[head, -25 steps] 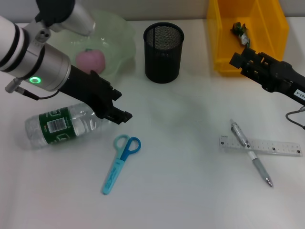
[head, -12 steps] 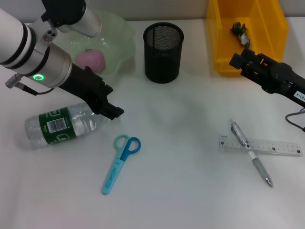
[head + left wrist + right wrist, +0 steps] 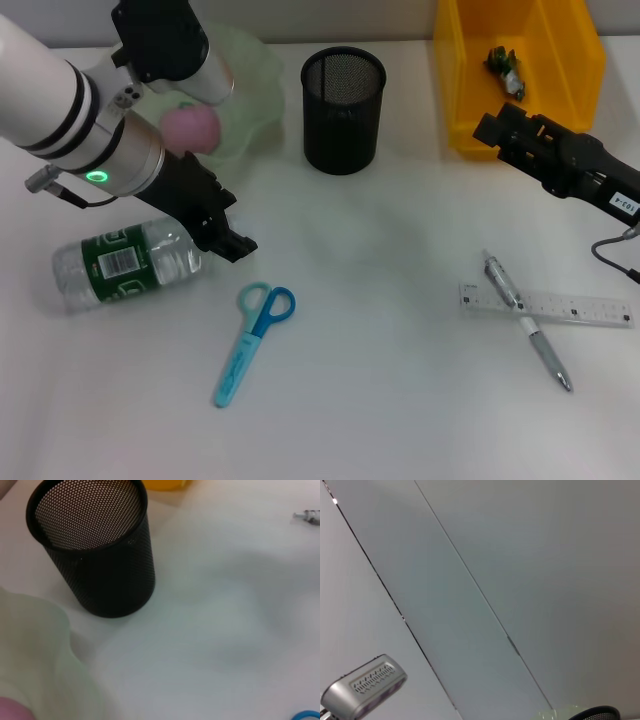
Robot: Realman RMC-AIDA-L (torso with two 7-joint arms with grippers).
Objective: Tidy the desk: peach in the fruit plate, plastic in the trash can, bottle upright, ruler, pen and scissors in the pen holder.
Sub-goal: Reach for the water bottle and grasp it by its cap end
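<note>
A: Taking the black mesh pen holder as the landmark, where does everything sit?

B: To its left stands the pale green wavy-rimmed fruit plate, with the pink peach already inside. On its right is the yellow plastic trash bin, a scrap of green plastic lying in it (so those two jobs look finished).

A: And the rest?

B: The clear water bottle with the green label lies on its side on the white bench, left of the holder and toward the robot. The blue-handled scissors lie just beside it, toward the robot. The silver pen lies crossed over the transparent ruler, right of the holder and nearer the robot.

A: The arms?

B: The left gripper hangs low at the bottle's cap end, probably lining up to stand it upright; I cannot tell how its jaws are set. The right gripper hovers at the bin's near edge, holding nothing that I can see, its opening also unclear.
</note>
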